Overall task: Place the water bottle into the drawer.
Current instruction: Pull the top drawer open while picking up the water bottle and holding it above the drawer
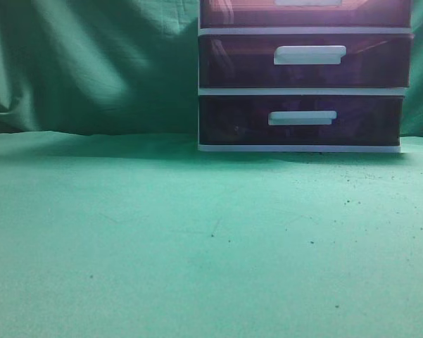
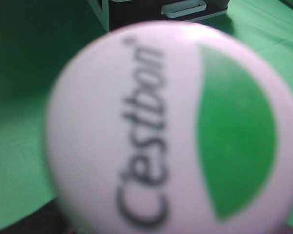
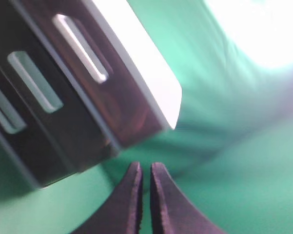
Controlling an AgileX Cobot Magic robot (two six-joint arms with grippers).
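Exterior view: white-framed drawer unit point(image 1: 302, 90) sits upper right of the frame on the green cloth point(image 1: 162, 246). Only the bottom strip of the drawer point(image 1: 253, 14) shows at the top edge, looks closed, flush with the two darker drawers below it. No arms and no bottle in this view. Whole lower and left part of the frame is bare cloth, so there is plenty of room to approach the front.

Left wrist view: water bottle point(image 2: 170, 131) fills almost the whole frame, white cap end-on with "C'estbon" print and a green patch, very blurred, right at the camera. Probably held in the left gripper, with dark blurred fingertips visible at the bottom left and right edges, spread apart around the bottle. Unit's lowest corner and one handle peek at the top edge, well beyond the bottle.

Right wrist view: right gripper point(image 3: 146, 195) at bottom center, dark fingers nearly together with a thin slit, holding nothing. Drawer unit tilts across the upper left, three white handles visible, top one point(image 3: 80, 48) nearest the unit's white top. Gripper sits off the unit's corner, apart from it; likely staged to pull the drawer open first.
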